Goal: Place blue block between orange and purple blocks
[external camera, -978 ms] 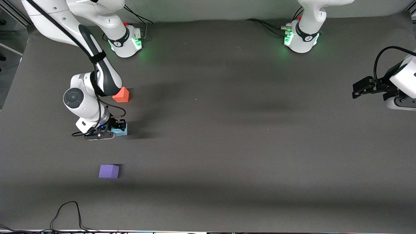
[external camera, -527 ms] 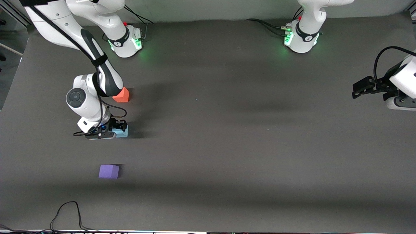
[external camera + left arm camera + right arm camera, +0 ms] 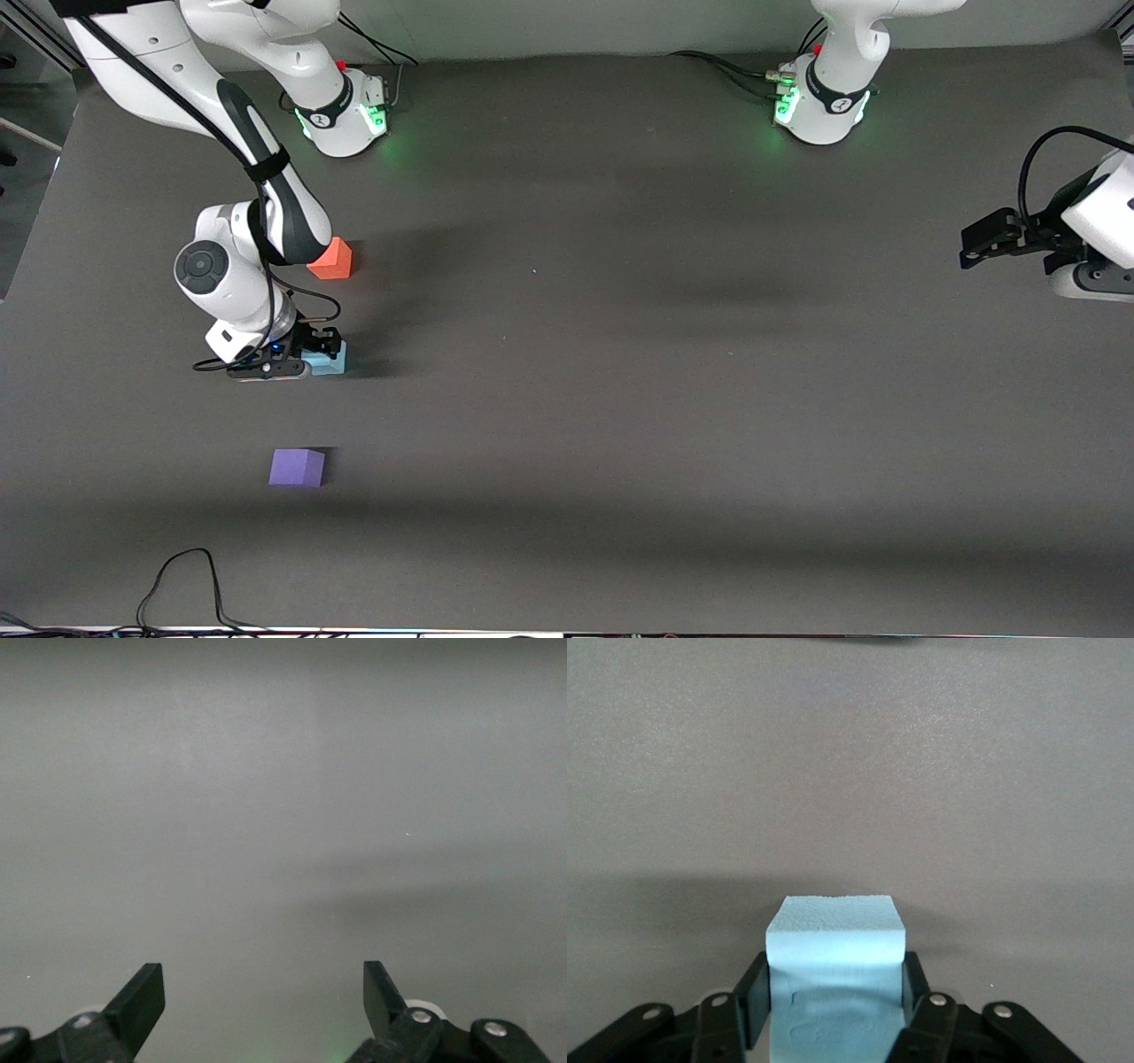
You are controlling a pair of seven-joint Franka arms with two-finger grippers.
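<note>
The blue block [image 3: 331, 361] is low at the table, between the orange block [image 3: 333, 260] and the purple block [image 3: 297, 467], nearer to the orange one. My right gripper [image 3: 315, 351] is part open around the blue block; in the right wrist view its fingers [image 3: 751, 1001] are at both sides of the block [image 3: 834, 930]. The orange block is partly hidden by the right arm's forearm. My left gripper [image 3: 976, 249] waits at the left arm's end of the table. It is open and empty in the left wrist view [image 3: 263, 981].
A black cable [image 3: 182, 580] loops on the table near the front edge, nearer to the front camera than the purple block. The two arm bases [image 3: 345, 111] stand along the table's back edge.
My right gripper with the blue block shifted a few pixels toward the left arm's end, then back. The orange block, purple block and left arm have not moved.
</note>
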